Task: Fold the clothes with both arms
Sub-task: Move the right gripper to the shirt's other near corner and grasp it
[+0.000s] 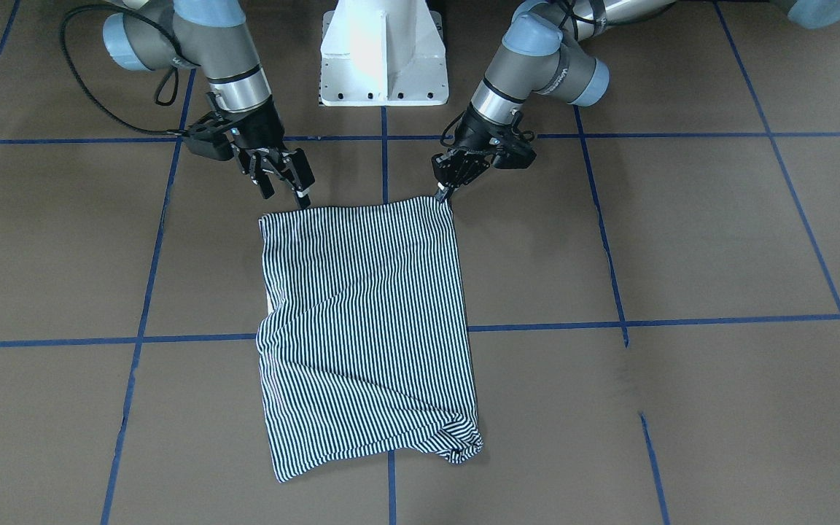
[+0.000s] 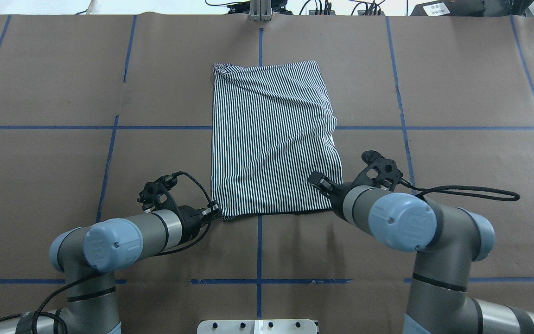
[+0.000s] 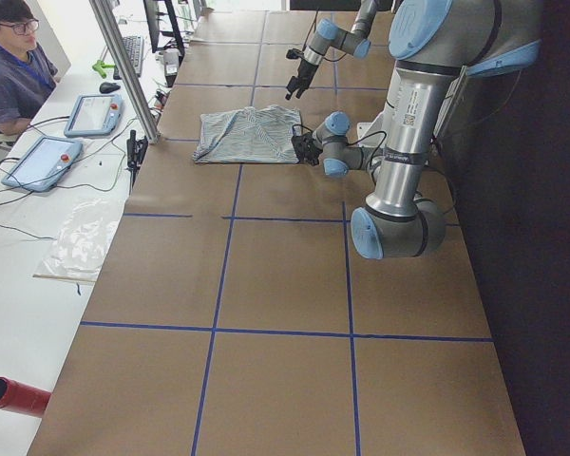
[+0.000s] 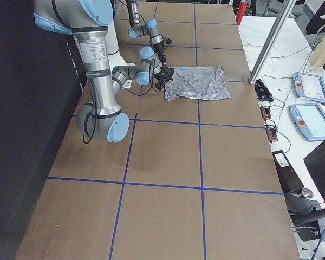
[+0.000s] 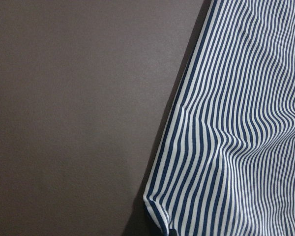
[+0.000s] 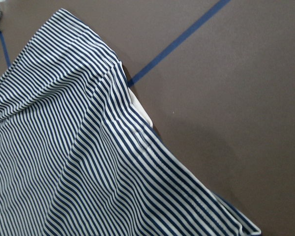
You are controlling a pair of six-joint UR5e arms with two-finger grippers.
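Brown paper crossed with blue tape [image 1: 682, 319] covers the table [image 1: 682, 240], where a striped polo shirt [image 1: 365, 321] lies folded to a rough rectangle at centre frame in the front-facing view. At its upper right corner the left gripper [image 1: 442, 191] appears to pinch the hem. The right gripper [image 1: 285, 184], jaws spread, hovers just above the upper left corner. Soft, light and limp, the knit will likely sag, so both corners want holding.

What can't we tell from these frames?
- Buttons, logo: covered by the shirt's folded striped layer, every view.
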